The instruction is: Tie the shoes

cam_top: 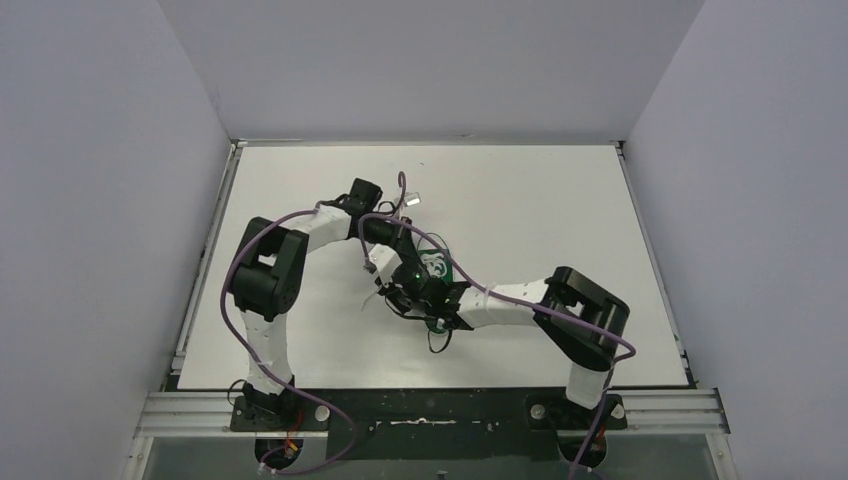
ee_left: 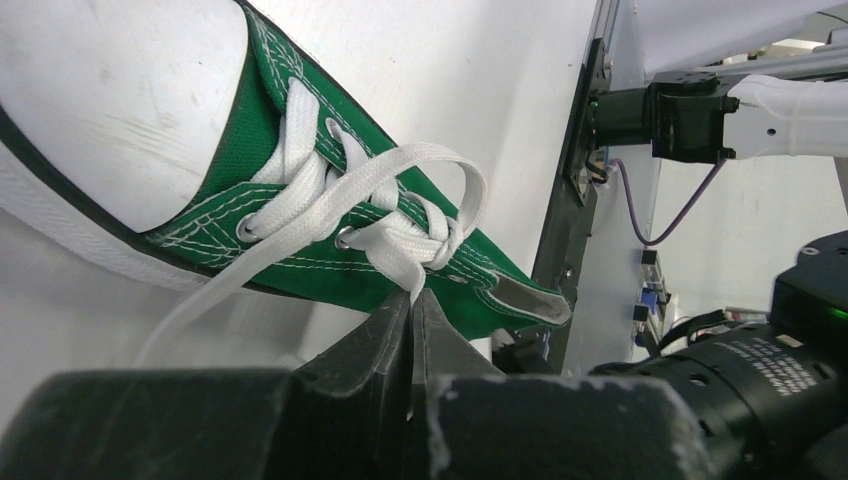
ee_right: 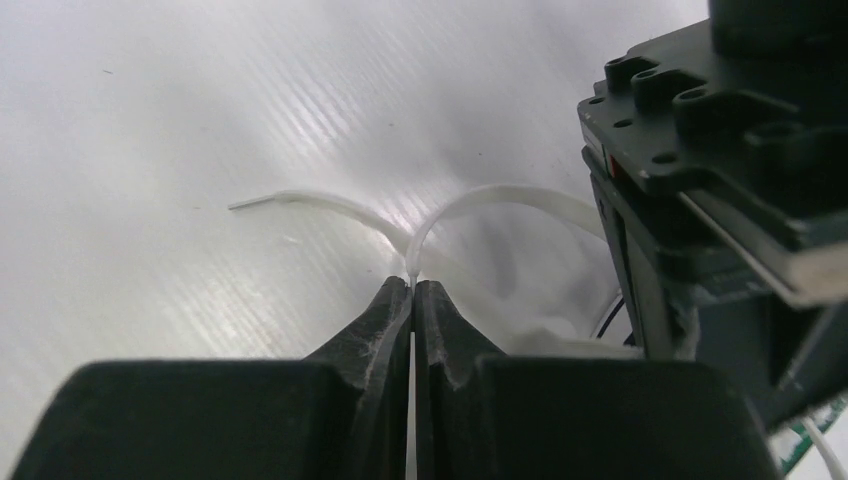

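Arms bent inward over green sneaker [ee_left: 320,280], left hand [ee_left: 412,298] pinching its lace [ee_left: 400,165], right hand [ee_right: 412,288] clenched on lace

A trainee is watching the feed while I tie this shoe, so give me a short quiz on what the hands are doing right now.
1. Fill in: the canvas of the sneaker is ___.
2. True or false: the left hand is open and holds nothing.
3. What does the right hand pinch? A) a white lace B) the sneaker's toe cap C) nothing

Key: 1 green; 2 false, it is shut on a white lace; 3 A.
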### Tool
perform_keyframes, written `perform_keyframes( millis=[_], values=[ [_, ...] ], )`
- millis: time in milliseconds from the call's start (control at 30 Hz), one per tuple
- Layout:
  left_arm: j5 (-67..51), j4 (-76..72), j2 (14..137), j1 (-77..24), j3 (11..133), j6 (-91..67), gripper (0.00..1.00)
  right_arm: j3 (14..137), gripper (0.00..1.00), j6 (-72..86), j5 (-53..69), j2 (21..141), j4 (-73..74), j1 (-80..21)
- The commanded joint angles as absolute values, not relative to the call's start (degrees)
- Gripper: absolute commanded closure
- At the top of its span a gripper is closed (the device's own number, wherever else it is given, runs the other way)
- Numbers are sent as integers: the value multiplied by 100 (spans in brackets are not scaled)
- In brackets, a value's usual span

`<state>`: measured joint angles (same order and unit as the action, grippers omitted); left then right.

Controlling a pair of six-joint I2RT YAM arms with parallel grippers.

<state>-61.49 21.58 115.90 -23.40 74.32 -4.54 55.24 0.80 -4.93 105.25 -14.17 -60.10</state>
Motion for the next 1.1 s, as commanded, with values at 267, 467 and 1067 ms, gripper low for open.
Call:
perform_keyframes(
  millis=[267, 467, 1067],
  values=[
    [-6110, -514, 10696, -2323, 6531, -2424, 100, 5459, 100, 1358, 564, 8710, -126, -6003],
    [-5723, -1705, 10495, -2462, 6036, -3668, 100, 6182, 100, 2487, 930, 7798, 3122, -5536],
    [-4641, -2068, 10491, -2654, 5799, -4571, 100, 6576, 100, 2175, 1226, 8816, 6710, -2409]
  ],
)
